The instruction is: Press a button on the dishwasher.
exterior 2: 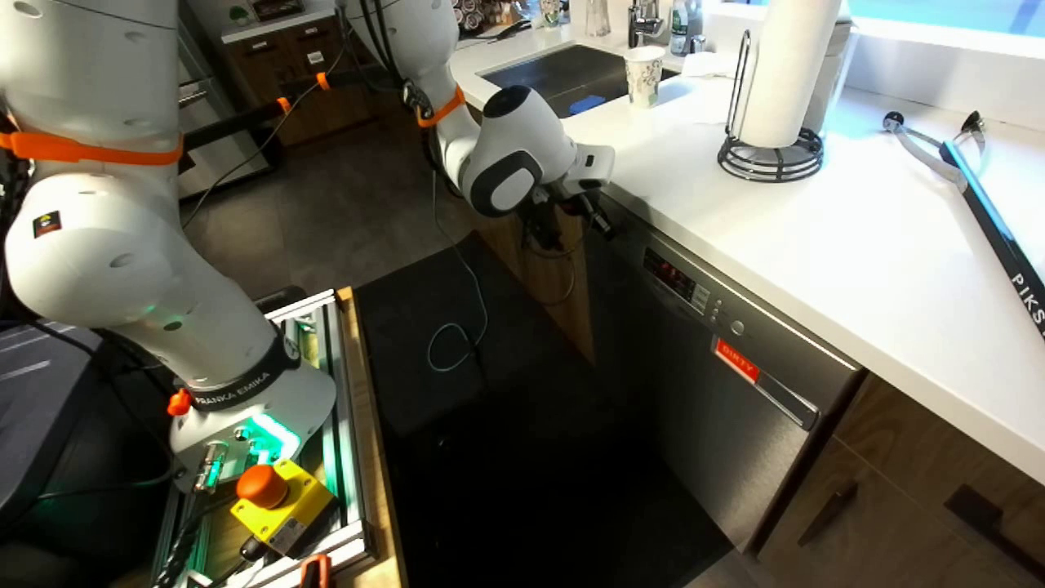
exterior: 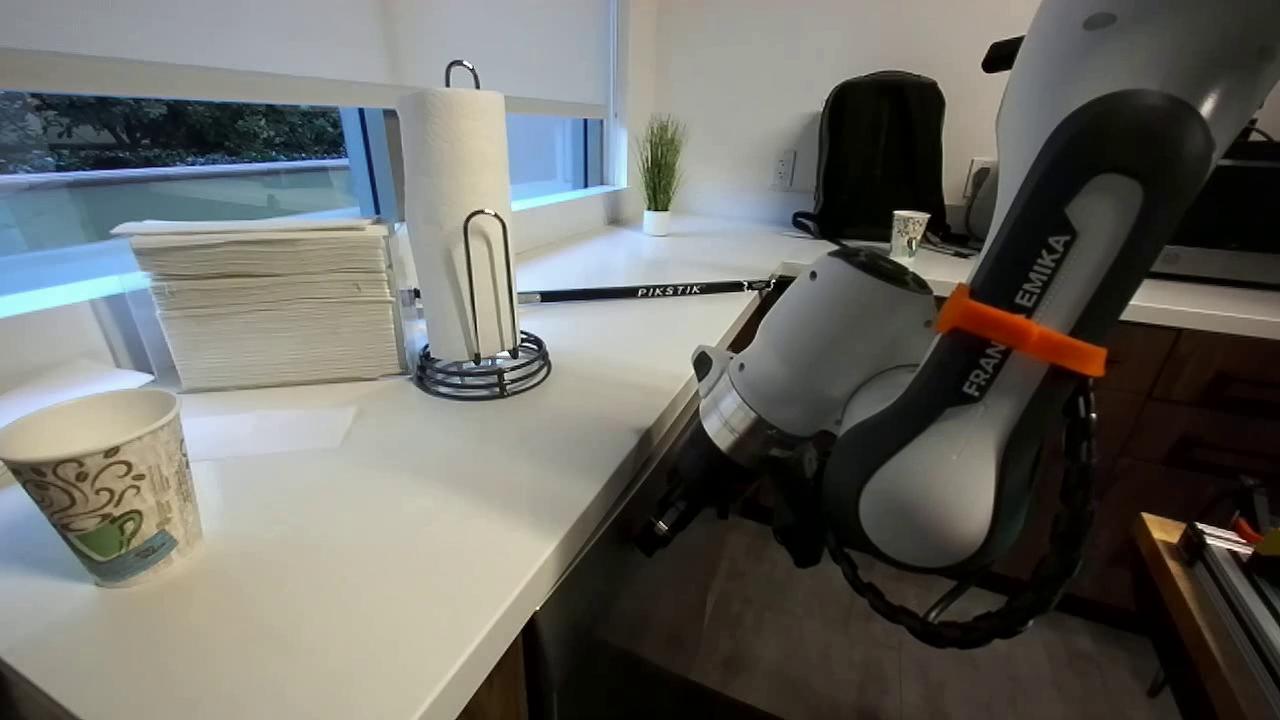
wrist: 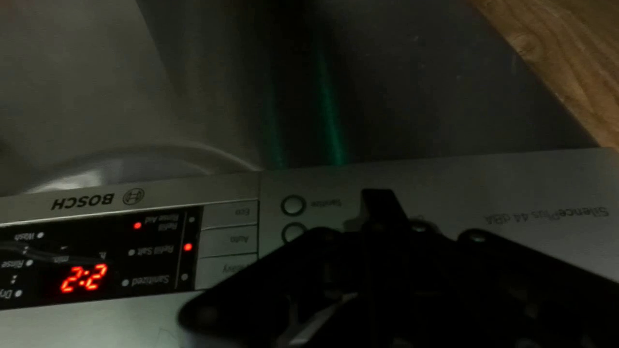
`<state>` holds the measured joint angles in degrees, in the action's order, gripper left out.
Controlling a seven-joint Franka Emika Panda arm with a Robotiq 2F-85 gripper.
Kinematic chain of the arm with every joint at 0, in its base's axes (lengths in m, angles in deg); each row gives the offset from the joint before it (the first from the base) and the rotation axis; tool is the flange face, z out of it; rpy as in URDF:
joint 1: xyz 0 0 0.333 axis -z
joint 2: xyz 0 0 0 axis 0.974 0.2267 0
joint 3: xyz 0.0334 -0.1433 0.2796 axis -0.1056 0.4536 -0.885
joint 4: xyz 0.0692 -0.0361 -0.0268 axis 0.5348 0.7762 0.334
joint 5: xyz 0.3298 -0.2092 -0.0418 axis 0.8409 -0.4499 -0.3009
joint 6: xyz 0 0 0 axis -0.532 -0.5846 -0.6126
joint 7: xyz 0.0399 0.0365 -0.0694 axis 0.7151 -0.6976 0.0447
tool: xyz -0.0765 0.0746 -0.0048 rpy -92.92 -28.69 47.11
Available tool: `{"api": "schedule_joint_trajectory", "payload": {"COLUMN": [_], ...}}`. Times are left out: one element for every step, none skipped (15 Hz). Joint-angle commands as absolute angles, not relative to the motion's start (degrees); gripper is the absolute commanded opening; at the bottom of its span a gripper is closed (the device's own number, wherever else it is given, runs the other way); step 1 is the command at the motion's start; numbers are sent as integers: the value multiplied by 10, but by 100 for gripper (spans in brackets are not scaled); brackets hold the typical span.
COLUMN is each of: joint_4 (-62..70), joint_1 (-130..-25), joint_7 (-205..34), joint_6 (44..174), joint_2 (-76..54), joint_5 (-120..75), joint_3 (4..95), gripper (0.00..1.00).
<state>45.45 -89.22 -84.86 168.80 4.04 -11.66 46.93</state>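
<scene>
The dishwasher [exterior 2: 694, 408] has a steel front under the counter, with a control strip and a red "DIRTY" sign [exterior 2: 736, 359] at its handle. In the wrist view the strip stands upside down: a lit display [wrist: 84, 278], rectangular Eco, Auto and Heavy buttons [wrist: 227, 239], and a round Sanitize button [wrist: 293, 205]. A second round button [wrist: 292, 233] is partly covered by my gripper [wrist: 379, 193]. My gripper is shut and empty, its tips over the panel beside the round buttons. Contact cannot be told. It also shows in both exterior views [exterior: 652, 535] [exterior 2: 602, 224], near the strip's end.
The white countertop [exterior 2: 816, 237] overhangs the dishwasher. A paper towel roll [exterior: 455, 220], paper stack [exterior: 275, 310], paper cup [exterior: 110, 490] and black PIKSTIK grabber [exterior: 650, 291] are on it. Wooden cabinets [exterior 2: 890, 474] flank the dishwasher. A cable [exterior 2: 478, 294] hangs below the arm.
</scene>
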Motion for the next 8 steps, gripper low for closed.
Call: {"api": "schedule_joint_trajectory", "payload": {"joint_4": [444,443,441,438,433,430,421,418], "joint_1": [-894,-890,-889,-886,-884,-881,-880,-879], "joint_7": [-863,-866,-869,-874,-880,-885,-890,-891], "joint_6": [1720,1724,1730,1742,1757,1769,1790,1807], "joint_2": [60,61,64,68,75,79,88,94], "joint_5": [-106,-105,-104,-102,-100,-98,-96,-95], "joint_3": [467,463,461,457,453,449,446,444], "gripper": [0,0,0,0,0,0,0,0]}}
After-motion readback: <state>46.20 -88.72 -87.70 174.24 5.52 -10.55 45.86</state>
